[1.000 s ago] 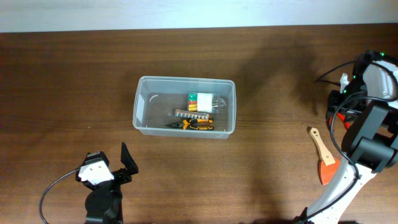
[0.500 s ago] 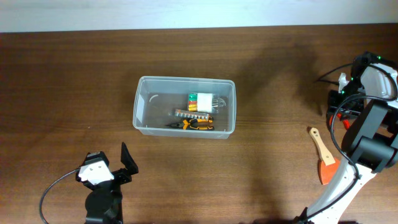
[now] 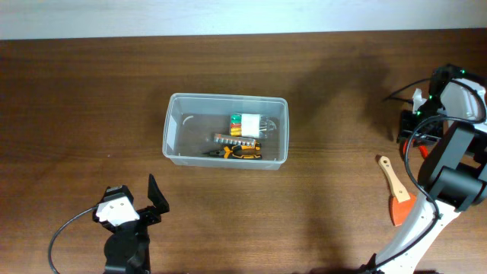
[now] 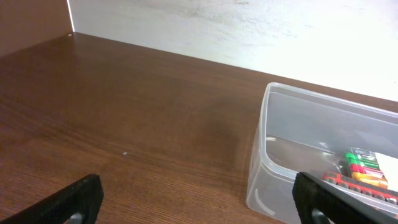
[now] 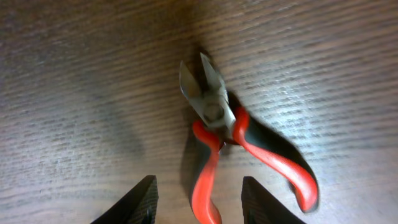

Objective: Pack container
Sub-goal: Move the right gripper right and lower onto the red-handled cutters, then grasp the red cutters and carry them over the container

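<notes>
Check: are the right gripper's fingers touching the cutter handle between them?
Apart. Right wrist view: bare wood shows between the handle and each finger.

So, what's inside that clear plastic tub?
A small pack of coloured pieces, a grey strip and an orange-and-black hand tool lie in the container. They overlap, so anything beneath them is hidden.

Translucent plastic container (image 3: 170, 134), matt wood-grain table (image 3: 76, 114)
</notes>
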